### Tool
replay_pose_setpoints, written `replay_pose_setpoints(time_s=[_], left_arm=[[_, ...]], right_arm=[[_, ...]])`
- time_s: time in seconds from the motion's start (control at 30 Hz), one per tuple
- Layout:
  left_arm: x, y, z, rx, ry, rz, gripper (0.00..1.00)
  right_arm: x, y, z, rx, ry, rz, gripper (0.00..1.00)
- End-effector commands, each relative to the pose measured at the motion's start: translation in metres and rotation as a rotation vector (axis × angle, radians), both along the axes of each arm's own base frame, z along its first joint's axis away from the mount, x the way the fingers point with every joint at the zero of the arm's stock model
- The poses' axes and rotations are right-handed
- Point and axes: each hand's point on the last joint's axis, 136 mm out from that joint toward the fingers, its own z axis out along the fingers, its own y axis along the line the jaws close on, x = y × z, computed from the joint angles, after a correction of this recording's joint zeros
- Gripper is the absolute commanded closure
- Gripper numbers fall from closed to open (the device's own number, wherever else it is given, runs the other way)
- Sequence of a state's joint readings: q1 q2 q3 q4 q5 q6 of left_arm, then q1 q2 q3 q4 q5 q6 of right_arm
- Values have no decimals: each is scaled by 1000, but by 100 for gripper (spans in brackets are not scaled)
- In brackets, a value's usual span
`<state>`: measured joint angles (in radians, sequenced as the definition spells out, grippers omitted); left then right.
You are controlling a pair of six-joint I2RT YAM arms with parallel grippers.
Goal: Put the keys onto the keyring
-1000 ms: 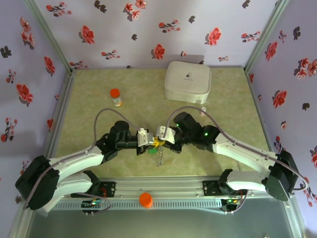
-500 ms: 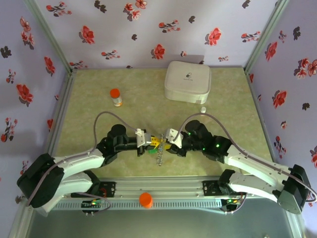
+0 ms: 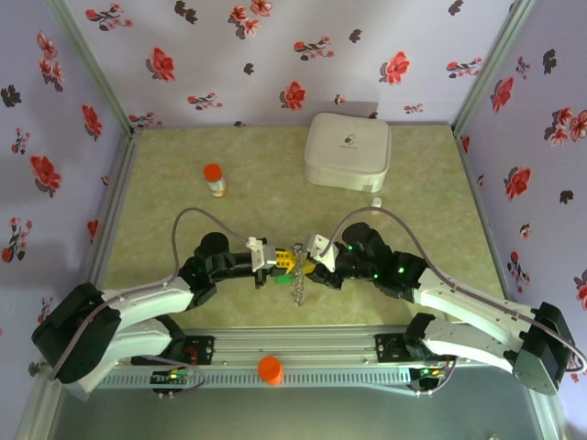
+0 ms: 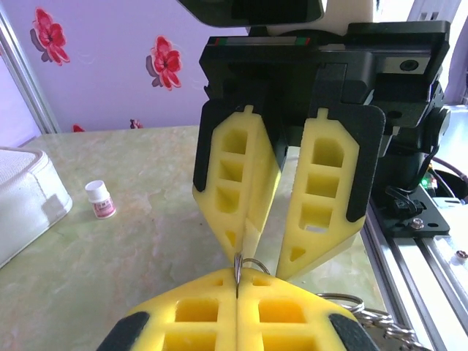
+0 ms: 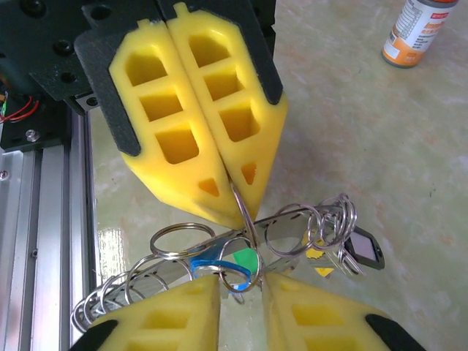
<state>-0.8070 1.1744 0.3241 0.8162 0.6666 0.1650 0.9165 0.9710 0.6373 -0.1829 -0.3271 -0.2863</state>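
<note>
Keyring held between two facing tools near the front middle of the worktop
The left tool has its pads pressed together on a thin wire loop of the keyring, probably to keep the ring steady and present it edge-on to its partner. The right tool faces it tip to tip, pads apart, with the same loop lying in the gap and nothing clamped, a stance that reads as a re-grip or as readiness to work a key along the wire. The keys, with green, blue, yellow and black heads, cluster with further rings just beside the pinch point, and a chain trails toward the near edge. Both arms reach low and inward from their bases, forearms converging, wrists roughly level
</note>
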Motion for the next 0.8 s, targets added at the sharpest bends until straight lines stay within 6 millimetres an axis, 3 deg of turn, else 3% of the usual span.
replay_pose_setpoints(time_s=[0.0, 0.3, 0.47, 0.77], left_arm=[[-2, 0, 14, -58, -37, -20, 100], [-2, -2, 17, -67, -40, -25, 100], [-3, -2, 17, -68, -49, -29, 100], [-5, -6, 36, -153, -50, -59, 100]], right_arm=[[7, 1, 10, 17, -15, -29, 76], [7, 6, 14, 59, -2, -19, 84], [9, 6, 17, 82, 13, -25, 96], [11, 8, 0, 51, 66, -30, 100]])
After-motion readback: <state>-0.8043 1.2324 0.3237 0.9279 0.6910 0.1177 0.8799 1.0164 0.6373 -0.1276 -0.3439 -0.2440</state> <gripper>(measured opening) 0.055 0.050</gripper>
